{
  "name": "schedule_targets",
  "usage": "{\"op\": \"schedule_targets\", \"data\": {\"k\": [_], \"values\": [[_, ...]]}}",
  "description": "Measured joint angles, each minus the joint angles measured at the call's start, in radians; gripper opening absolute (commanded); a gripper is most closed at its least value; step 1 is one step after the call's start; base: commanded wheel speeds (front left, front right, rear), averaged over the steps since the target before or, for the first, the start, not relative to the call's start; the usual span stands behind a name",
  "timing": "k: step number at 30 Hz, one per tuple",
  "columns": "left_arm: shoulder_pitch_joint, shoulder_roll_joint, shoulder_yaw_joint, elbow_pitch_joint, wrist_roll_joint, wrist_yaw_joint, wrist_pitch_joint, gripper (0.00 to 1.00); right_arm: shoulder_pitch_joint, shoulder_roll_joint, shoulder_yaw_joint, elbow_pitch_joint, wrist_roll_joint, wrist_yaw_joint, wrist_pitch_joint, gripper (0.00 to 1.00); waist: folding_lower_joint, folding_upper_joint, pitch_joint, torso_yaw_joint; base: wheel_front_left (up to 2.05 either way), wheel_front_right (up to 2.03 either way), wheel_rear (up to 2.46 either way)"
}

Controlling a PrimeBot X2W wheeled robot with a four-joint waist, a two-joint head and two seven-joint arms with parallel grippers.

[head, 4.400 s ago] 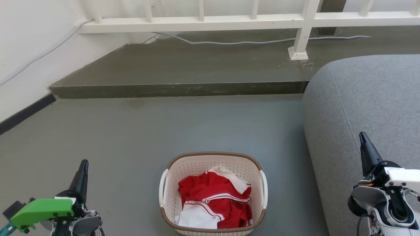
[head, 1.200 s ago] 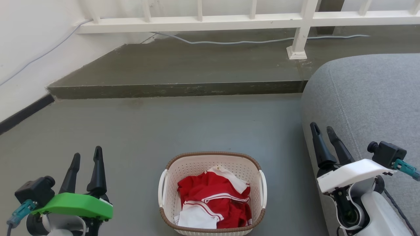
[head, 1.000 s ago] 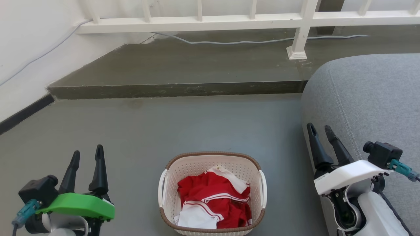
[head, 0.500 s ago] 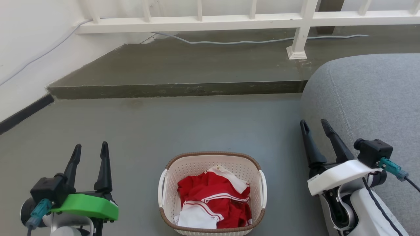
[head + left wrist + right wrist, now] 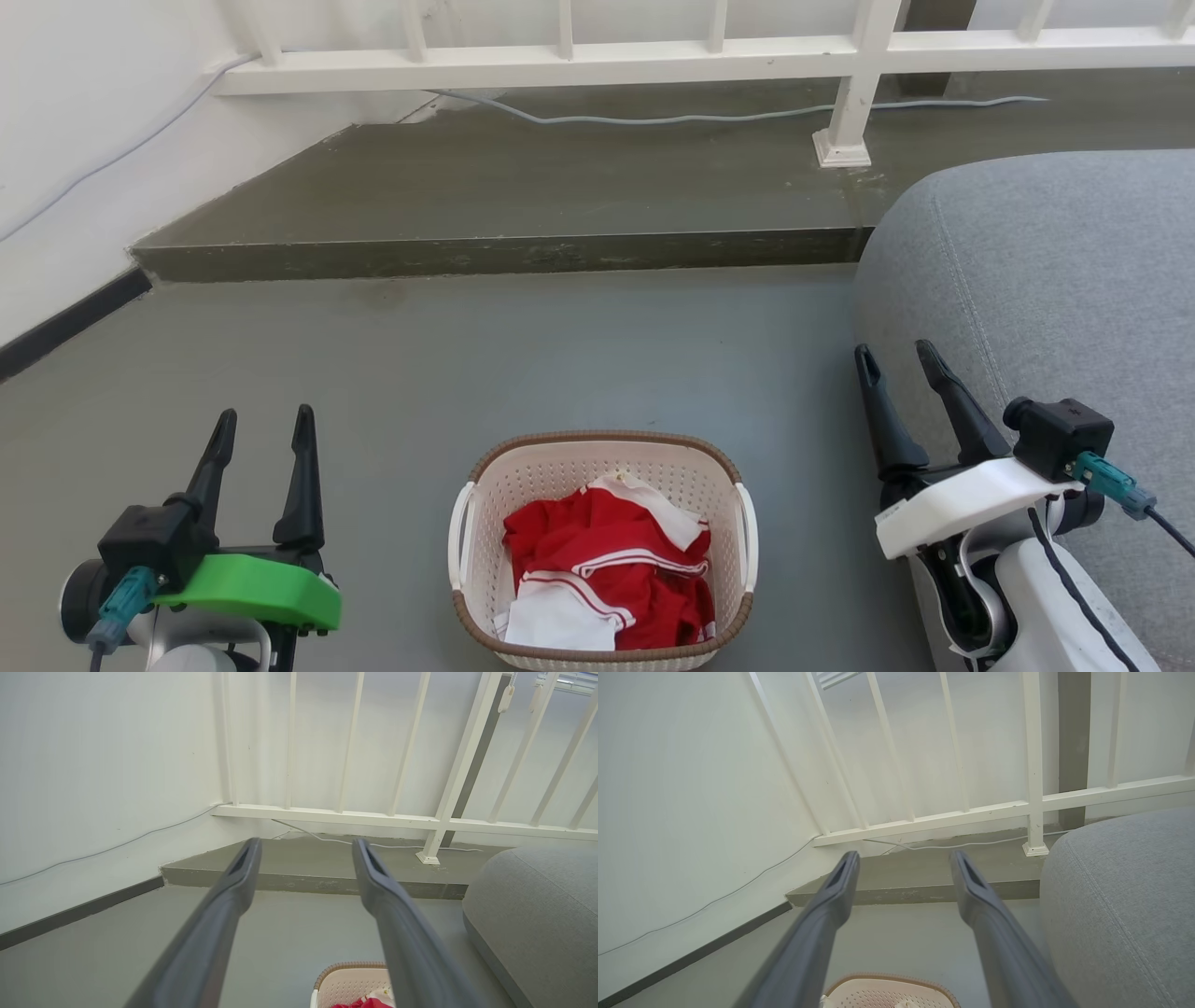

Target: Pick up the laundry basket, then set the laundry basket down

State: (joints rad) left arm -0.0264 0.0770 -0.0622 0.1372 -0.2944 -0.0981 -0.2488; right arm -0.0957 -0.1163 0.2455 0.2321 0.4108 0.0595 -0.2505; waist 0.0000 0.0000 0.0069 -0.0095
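cream-white perforated plastic forms the laundry basket (image 5: 602, 436), which is seen in the head view standing on the grey floor (image 5: 467, 355) at the bottom centre, with red and white clothes (image 5: 607, 560) heaped inside. the left gripper (image 5: 265, 413) is held to the basket's left and the right gripper (image 5: 893, 349) to its right, both apart from it and from its white handles (image 5: 457, 532). each pair of fingers is spread wide, with nothing held between them. a grey cushion (image 5: 1055, 280) is seen just behind the right gripper. a raised step (image 5: 504, 252), a white railing (image 5: 560, 61) and a pale cable (image 5: 653, 119) lie beyond.

in the left wrist view, the left gripper (image 5: 306, 842) is shown parted wide and empty, pointed toward the step. the laundry basket (image 5: 345, 966) is glimpsed at the bottom edge between the fingers, with a scrap of red cloth.

in the right wrist view, the right gripper (image 5: 904, 854) is likewise spread wide and empty. the laundry basket (image 5: 887, 976) is seen low between the fingers, and the cushion at the right.
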Motion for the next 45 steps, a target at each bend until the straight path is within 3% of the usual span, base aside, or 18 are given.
{"op": "schedule_targets", "data": {"k": [18, 35, 45], "values": [[-0.002, -0.006, 0.023, -0.020, 0.000, -0.012, 0.000, 1.00, -0.001, 0.014, -0.007, 0.003, -0.048, -0.009, 0.000, 1.00, 0.0000, 0.0000, 0.060, -0.017, 0.00, 0.00, 0.00], [-0.111, 0.016, 0.015, -0.019, -0.008, -0.025, 0.000, 1.00, -0.063, 0.025, -0.038, 0.026, -0.053, -0.041, 0.000, 1.00, 0.0000, 0.0000, 0.274, -0.050, 0.00, 0.00, 0.00], [-0.211, 0.054, -0.049, 0.066, -0.023, -0.026, -0.003, 1.00, -0.138, 0.042, -0.046, 0.110, -0.051, -0.045, -0.001, 1.00, 0.0002, 0.0000, 0.416, -0.062, 0.00, 0.00, 0.00]]}}
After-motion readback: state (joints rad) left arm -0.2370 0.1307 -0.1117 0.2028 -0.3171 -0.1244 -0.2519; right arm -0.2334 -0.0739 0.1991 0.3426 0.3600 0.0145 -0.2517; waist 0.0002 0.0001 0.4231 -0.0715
